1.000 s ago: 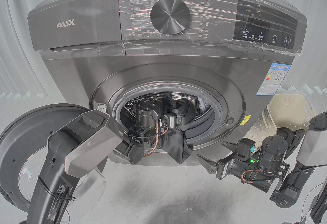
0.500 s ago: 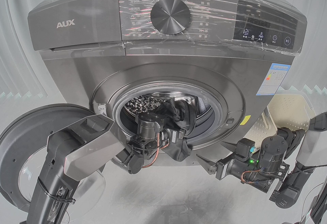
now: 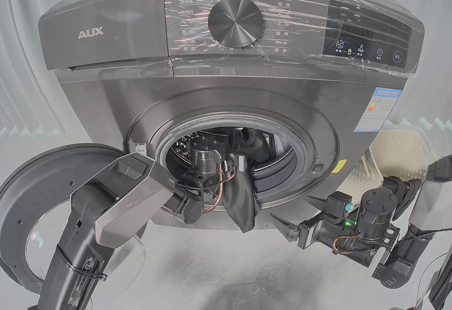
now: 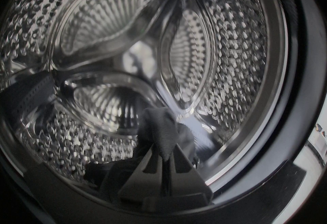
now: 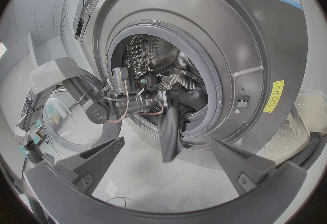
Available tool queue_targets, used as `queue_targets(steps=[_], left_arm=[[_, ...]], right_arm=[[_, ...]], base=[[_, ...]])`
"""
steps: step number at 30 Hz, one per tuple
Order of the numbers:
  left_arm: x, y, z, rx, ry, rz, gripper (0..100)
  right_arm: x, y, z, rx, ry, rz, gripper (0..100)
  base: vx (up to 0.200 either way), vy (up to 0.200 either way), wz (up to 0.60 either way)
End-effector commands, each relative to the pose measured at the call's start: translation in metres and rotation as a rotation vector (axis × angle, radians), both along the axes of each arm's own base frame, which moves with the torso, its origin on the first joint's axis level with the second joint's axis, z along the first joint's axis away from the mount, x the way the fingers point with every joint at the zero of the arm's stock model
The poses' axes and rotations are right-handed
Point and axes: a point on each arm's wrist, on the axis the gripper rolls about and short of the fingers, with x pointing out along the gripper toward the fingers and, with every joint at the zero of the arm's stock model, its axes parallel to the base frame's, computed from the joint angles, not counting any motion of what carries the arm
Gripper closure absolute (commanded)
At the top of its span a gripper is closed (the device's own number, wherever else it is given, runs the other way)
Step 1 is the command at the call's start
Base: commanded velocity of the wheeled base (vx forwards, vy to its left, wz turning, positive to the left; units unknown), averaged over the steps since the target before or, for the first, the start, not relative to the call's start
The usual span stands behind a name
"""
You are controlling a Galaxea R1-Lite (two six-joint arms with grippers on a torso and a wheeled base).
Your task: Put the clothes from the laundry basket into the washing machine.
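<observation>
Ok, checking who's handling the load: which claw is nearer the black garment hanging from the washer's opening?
Left. The left claw is shut on the black garment itself. The right claw hangs open lower and to the right, apart from it.

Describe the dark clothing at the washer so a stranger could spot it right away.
Find the big grey front-loading washing machine and its round door opening. Hanging out over the opening's lower rim is a black cloth garment, one end inside the steel drum, the other dangling outside. It is the only soft, limp thing there, pinched by the left gripper.
</observation>
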Motion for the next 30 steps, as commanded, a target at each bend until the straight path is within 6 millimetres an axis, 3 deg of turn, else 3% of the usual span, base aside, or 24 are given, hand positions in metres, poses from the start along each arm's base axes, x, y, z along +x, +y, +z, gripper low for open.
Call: queue_targets(steps=[1,5,9,10,15,19,25,30], left_arm=[[0.032,0.009,0.027,-0.089,-0.126,0.108,100],[0.043,0.012,0.038,-0.125,-0.182,0.134,100],[0.042,0.011,0.035,-0.119,-0.176,0.133,100],[0.042,0.011,0.034,-0.12,-0.175,0.133,0],[0.033,0.007,0.027,-0.105,-0.133,0.119,0],[0.01,0.006,0.021,-0.049,-0.047,0.078,0],[-0.018,-0.001,-0.003,0.017,0.053,-0.016,0],[-0.025,-0.002,-0.018,0.051,0.093,-0.044,0]], right_arm=[[0.0,0.0,-0.001,-0.001,0.002,0.001,0],[0.0,0.0,-0.001,-0.001,0.002,-0.001,0],[0.0,0.0,0.0,0.0,0.0,-0.001,0],[0.0,0.0,0.0,0.0,0.0,-0.001,0],[0.0,0.0,-0.001,-0.001,0.002,-0.001,0],[0.0,0.0,0.0,0.0,0.0,-0.001,0],[0.0,0.0,-0.001,-0.001,0.002,0.001,0],[0.0,0.0,-0.001,-0.001,0.002,0.001,0]], base=[[0.0,0.0,0.0],[0.0,0.0,0.0],[0.0,0.0,0.0],[0.0,0.0,0.0],[0.0,0.0,0.0],[0.0,0.0,0.0],[0.0,0.0,0.0],[0.0,0.0,0.0]])
